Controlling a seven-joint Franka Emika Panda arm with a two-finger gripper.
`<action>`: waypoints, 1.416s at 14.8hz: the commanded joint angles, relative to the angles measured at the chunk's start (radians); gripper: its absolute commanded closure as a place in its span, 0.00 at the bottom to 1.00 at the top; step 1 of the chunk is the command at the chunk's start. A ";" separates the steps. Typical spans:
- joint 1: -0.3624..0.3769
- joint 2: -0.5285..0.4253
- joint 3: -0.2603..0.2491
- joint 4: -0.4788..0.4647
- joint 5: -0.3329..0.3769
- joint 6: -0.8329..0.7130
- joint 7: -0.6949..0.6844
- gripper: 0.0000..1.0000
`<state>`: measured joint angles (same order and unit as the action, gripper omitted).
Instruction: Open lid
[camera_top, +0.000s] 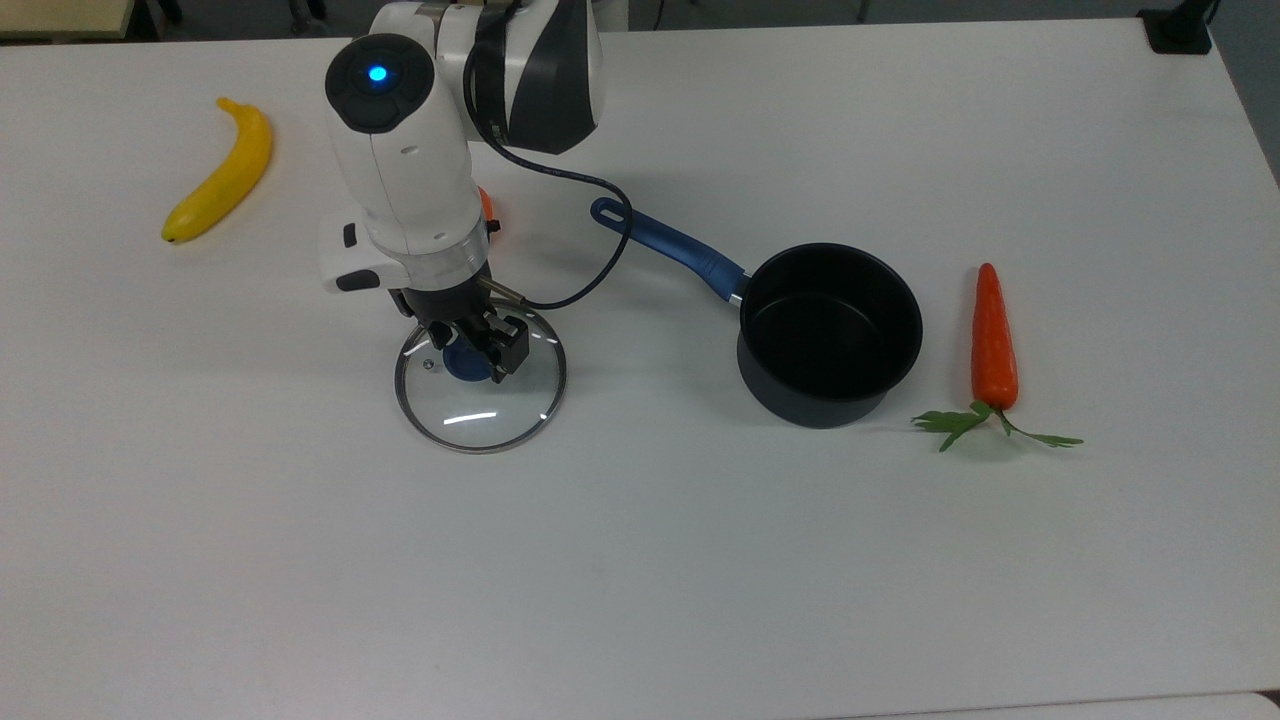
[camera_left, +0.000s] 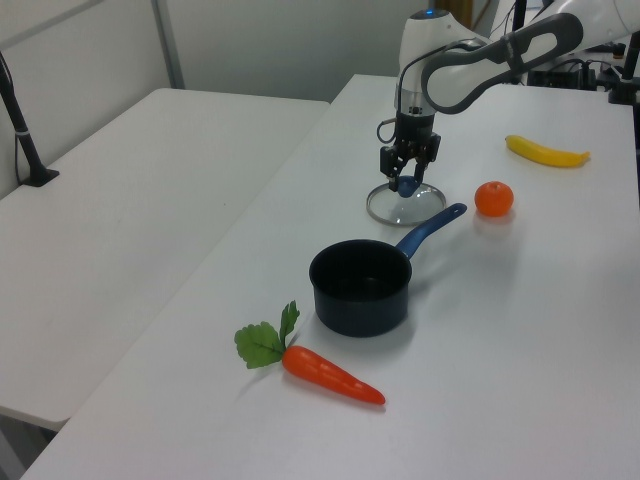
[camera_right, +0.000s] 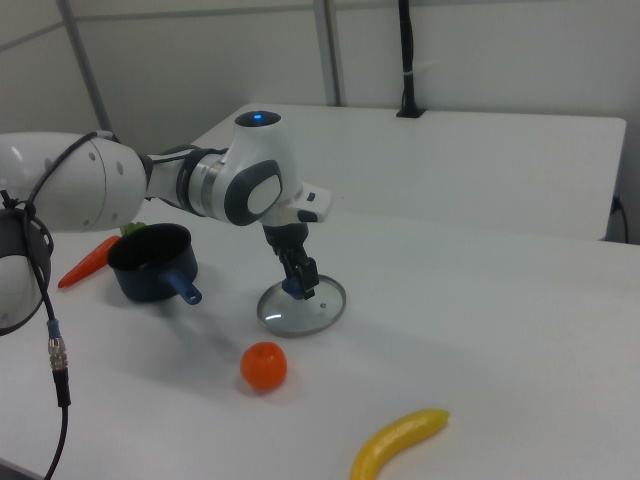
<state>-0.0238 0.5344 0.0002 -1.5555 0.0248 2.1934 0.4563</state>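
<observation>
Lid: the round clear glass lid with a metal rim (camera_top: 481, 400) lies flat on the white surface (camera_top: 700, 560), well apart from the dark pot with a blue handle (camera_top: 828, 335).
Tool: the black tool (camera_top: 470, 345) is opening around the lid's blue knob (camera_top: 460, 364).
Nearby: a small orange ball (camera_left: 493, 198) sits near the lid.
</observation>
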 joint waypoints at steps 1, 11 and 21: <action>0.001 -0.033 -0.011 -0.026 0.014 0.012 -0.004 0.18; -0.001 -0.408 -0.026 -0.028 0.033 -0.423 -0.226 0.00; -0.002 -0.567 -0.089 -0.046 0.075 -0.690 -0.447 0.00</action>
<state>-0.0261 -0.0444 -0.0869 -1.5890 0.0915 1.5031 0.0381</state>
